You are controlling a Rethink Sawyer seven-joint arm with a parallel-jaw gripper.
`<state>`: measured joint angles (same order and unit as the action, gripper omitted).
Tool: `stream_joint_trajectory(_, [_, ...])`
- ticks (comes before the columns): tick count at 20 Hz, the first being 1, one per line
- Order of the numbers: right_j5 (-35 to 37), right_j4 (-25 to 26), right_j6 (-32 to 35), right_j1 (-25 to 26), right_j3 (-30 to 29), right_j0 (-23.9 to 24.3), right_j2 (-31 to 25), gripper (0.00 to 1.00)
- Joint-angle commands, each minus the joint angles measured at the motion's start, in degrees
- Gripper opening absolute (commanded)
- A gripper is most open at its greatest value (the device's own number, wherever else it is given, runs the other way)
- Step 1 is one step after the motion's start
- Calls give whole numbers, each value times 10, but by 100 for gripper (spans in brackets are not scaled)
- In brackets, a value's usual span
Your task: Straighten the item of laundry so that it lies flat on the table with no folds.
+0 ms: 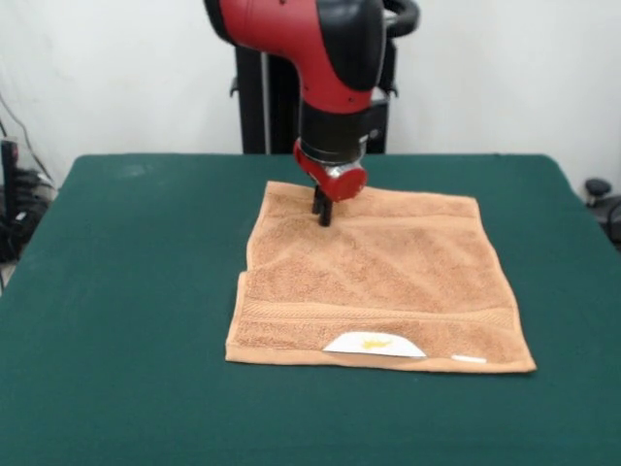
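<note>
From my seat I see the towel (378, 282) lying spread near the middle of the green counter (126, 320), slightly right of centre. It looks mostly flat, with a woven band running across it close to the near edge and another across the far part. Its left side is not a clean line: there is a step partway along where the edge juts in, so the cloth seems doubled or tucked there. Two white labels sit on the near edge, a larger curved label (374, 344) with a yellow mark and a small tag (469, 358) to its right. The red and black arm (325, 58) comes down from the far side, and the hand (322, 209) is at the towel's far left corner area, its dark tips down against the terry or just above it; I cannot tell which. The tips look pressed close together, but I cannot tell whether they are pinching any cloth. The black pedestal (262, 97) stands behind the counter's far edge.
</note>
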<state>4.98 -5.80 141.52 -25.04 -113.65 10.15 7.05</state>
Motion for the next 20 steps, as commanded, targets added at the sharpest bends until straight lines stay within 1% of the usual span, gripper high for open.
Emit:
stream_joint_trajectory(1, [45,-51,109,133,-35,-23,-23,0])
stream_joint_trajectory(3, [116,-71,135,92,-43,-86,36,0])
stream_joint_trajectory(5, [203,-77,148,49,-49,-139,93,0])
stream_joint_trajectory(9, [363,-48,142,-25,-43,-205,183,0])
stream_joint_trajectory(10, [394,-39,142,-40,-41,-218,202,0])
stream_joint_trajectory(12, [428,-29,142,-58,-41,-234,223,0])
stream_joint_trajectory(15, [431,-26,134,-60,-46,-234,230,0])
stream_joint_trajectory(18, [392,-40,125,-47,-51,-223,217,0])
stream_joint_trajectory(19, [352,-50,118,-31,-53,-207,200,0])
stream_joint_trajectory(20, [293,-68,108,-11,-58,-183,168,0])
